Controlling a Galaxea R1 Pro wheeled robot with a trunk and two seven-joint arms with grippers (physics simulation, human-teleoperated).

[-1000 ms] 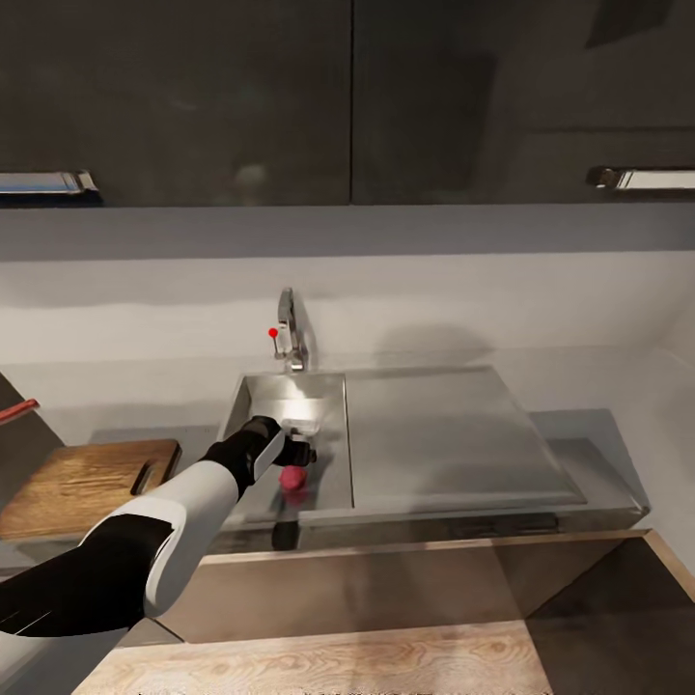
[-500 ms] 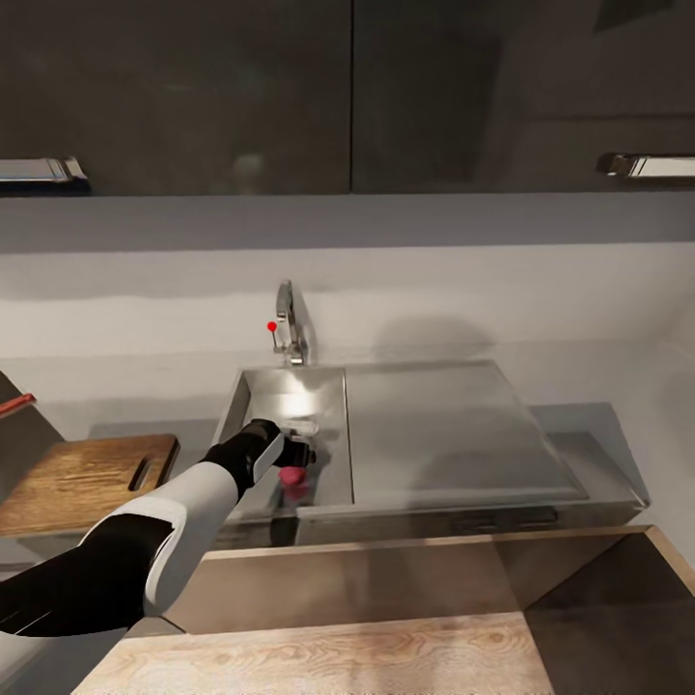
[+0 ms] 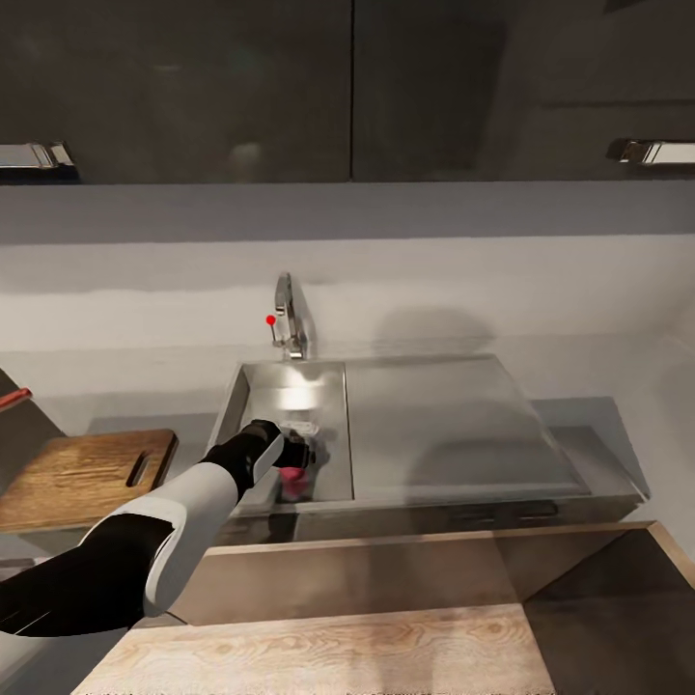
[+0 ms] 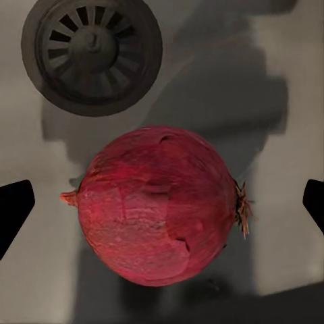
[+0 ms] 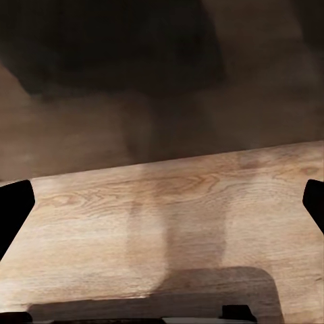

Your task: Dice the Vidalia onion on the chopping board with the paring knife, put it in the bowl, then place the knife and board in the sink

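Note:
The Vidalia onion, round with reddish-purple skin, lies on the floor of the steel sink near the round drain. My left gripper is down in the basin and open. Its dark fingertips stand on either side of the onion without touching it. In the head view the left gripper hangs just over the onion. The chopping board lies on the countertop left of the sink. A red handle, apparently the paring knife, pokes in at the far left. The bowl is out of view.
The tap with a red dot stands behind the basin. A flat steel drainboard lies to its right. Dark wall cabinets hang above. My right gripper is open over the wooden floor, holding nothing.
The whole picture has shifted a little upward, so the camera has moved. My left gripper stays low in the sink over the onion, still open.

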